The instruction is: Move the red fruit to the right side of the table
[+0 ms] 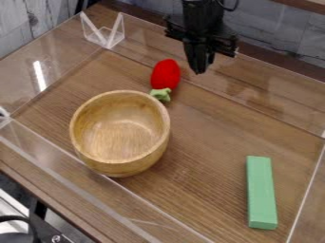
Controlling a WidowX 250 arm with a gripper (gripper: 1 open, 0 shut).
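- Take the wooden bowl [120,131] as your landmark: the red fruit [165,75] lies on the table [216,133] just behind the bowl's far rim and a little to its right, with its green leafy stem pointing down toward the bowl.
- The fruit rests on the wood by itself; nothing is holding it, so you cannot count it as picked up.
- Your gripper [202,66] hangs pointing downward beyond the bowl, just to the right of the fruit and above the tabletop. Its fingers are drawn together with nothing between them.
- From this single view you cannot tell whether the fingertips touch the fruit's side; they look just beside it, with a thin strip of table between.
- Judged from how things lie, the move is not done: the fruit sits around the middle of the table's back half, near the bowl, not at the right side.
- The right side, well to the right of the bowl, holds only the green block [261,191] near the front; the stretch behind that block is bare wood, so you have room to bring the fruit there.
- What is left, by my reading: get the fruit travelling rightward away from the bowl, either by gripping it or nudging it, and leave it at the right.
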